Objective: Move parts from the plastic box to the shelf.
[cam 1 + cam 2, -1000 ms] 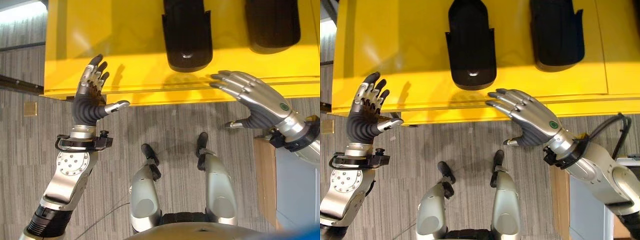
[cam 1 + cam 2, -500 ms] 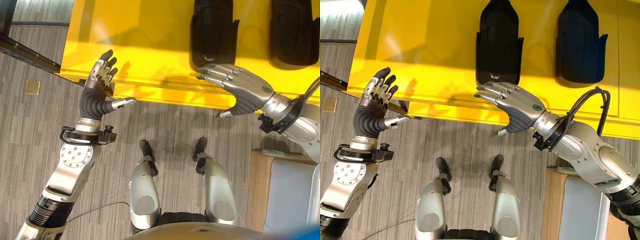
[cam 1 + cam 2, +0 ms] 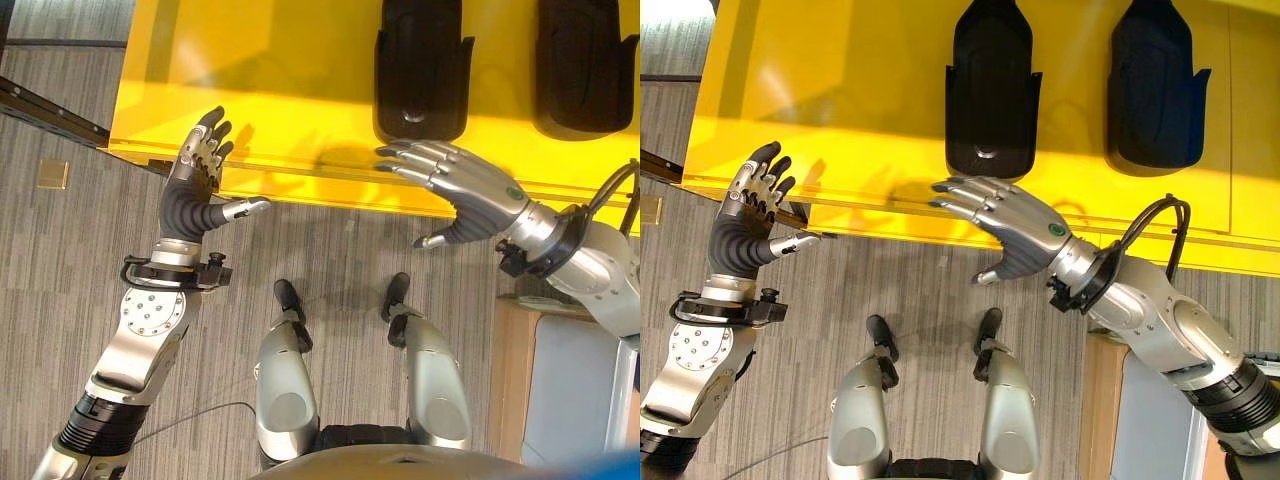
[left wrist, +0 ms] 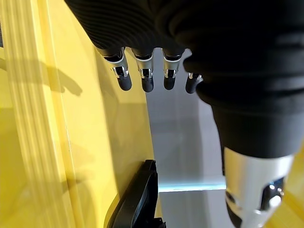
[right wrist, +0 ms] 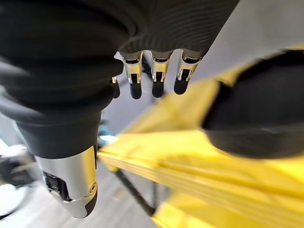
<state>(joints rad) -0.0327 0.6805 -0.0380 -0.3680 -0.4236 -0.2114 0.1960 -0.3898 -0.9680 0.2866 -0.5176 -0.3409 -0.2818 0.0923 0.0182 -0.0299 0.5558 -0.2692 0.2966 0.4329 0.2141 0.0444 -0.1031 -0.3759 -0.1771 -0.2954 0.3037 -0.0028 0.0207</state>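
Note:
Two black moulded parts lie on the yellow shelf (image 3: 280, 80): one (image 3: 420, 70) near the middle and a second (image 3: 585, 65) to its right. My right hand (image 3: 465, 190) hovers open at the shelf's front edge, just in front of the middle part, fingers straight and holding nothing. My left hand (image 3: 190, 195) stands open at the shelf's front left edge, palm turned inward, also with nothing in it. In the right wrist view the straight fingers (image 5: 156, 76) point past a black part (image 5: 256, 118). The left wrist view has a black part (image 4: 137, 199) beyond its fingers (image 4: 142, 78).
A pale wooden stand with a whitish top (image 3: 570, 390) sits low at my right. A dark rail (image 3: 50, 105) runs along the floor past the shelf's left end, with a small tan square (image 3: 53, 173) beside it. Grey carpet lies in front of the shelf.
The view has swung left since a second ago. My right hand has drawn slightly left and back from the middle part, still open. The left hand has held its pose.

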